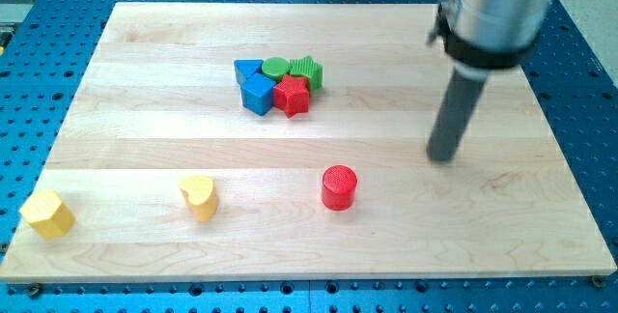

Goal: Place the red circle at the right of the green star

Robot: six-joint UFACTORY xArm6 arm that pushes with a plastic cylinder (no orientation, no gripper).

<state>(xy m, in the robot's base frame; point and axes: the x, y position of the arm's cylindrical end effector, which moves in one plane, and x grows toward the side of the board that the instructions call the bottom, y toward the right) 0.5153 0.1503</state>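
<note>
The red circle (339, 187) stands alone on the wooden board toward the view's bottom, near the middle. The green star (308, 70) sits in a tight cluster toward the view's top, at the cluster's right end, touching a red star (292, 96) just below it. My tip (442, 156) rests on the board to the right of the red circle and slightly above it, well apart from it, and far to the lower right of the green star.
The cluster also holds a green circle (276, 67), a blue triangle (247, 70) and a blue block (258, 94). A yellow heart-like block (199, 196) and a yellow hexagon-like block (47, 213) lie at the view's bottom left. The board's edge (579, 197) runs along the right.
</note>
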